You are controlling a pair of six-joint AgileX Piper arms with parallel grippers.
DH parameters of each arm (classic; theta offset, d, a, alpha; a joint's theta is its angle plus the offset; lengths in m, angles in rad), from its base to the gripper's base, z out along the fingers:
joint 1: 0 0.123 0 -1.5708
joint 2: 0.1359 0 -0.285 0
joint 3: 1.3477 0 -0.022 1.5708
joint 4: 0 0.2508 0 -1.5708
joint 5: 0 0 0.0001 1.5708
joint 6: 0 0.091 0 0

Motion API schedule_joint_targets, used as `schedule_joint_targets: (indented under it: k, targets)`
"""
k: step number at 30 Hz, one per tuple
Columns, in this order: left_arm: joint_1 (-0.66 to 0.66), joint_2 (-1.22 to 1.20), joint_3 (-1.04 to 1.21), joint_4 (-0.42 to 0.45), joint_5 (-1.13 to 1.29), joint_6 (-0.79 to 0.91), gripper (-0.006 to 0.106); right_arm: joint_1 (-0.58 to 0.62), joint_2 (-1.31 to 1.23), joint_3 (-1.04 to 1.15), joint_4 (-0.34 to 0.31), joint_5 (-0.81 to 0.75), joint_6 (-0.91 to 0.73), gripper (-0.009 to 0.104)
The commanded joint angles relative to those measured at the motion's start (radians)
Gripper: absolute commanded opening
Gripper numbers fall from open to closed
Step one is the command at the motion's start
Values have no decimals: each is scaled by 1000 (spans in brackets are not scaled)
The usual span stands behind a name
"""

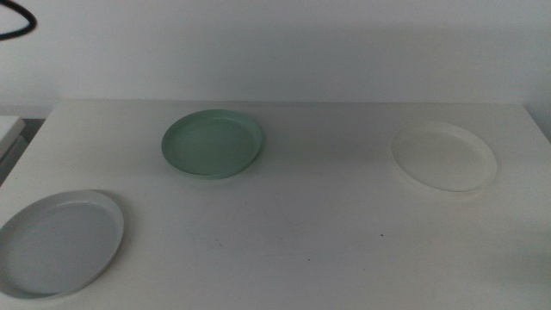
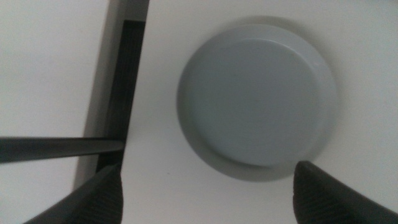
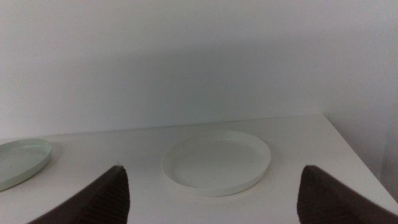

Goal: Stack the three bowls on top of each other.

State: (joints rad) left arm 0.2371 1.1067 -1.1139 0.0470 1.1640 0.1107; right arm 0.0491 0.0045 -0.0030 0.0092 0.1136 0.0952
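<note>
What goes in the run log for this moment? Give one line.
stack: not started | grey bowl, mint green bowl, white bowl: apart on table | left hand, right hand: open, empty

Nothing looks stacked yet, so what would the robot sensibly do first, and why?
Probably lower the left gripper onto the grey bowl. Its open jaws hang right above that bowl, while the green bowl and white bowl lie apart on the table.
</note>
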Motion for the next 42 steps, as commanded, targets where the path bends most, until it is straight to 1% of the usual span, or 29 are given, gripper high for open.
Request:
schedule_joint_targets:
  k: [1,5,11,21,29,34,42]
  targets:
    - [55,46,-32,-47,3,75,94,-4,-5,3,-3,-8,-3,78]
    - [153,128,-56,-115,-2,189,94,-4,-5,3,-3,-8,-3,78]
    - [221,250,-58,-213,-58,300,94,-4,-5,3,-3,-8,-3,78]
    - [221,484,-62,-221,-155,360,94,-4,-5,3,-3,-8,-3,78]
    - [221,659,-62,-221,-233,376,94,-4,-5,3,-3,-8,-3,78]
    - [221,731,-62,-251,-289,441,94,-4,-5,3,-3,-8,-3,78]
    - [221,781,-62,-264,-331,441,94,-4,-5,3,-3,-8,-3,78]
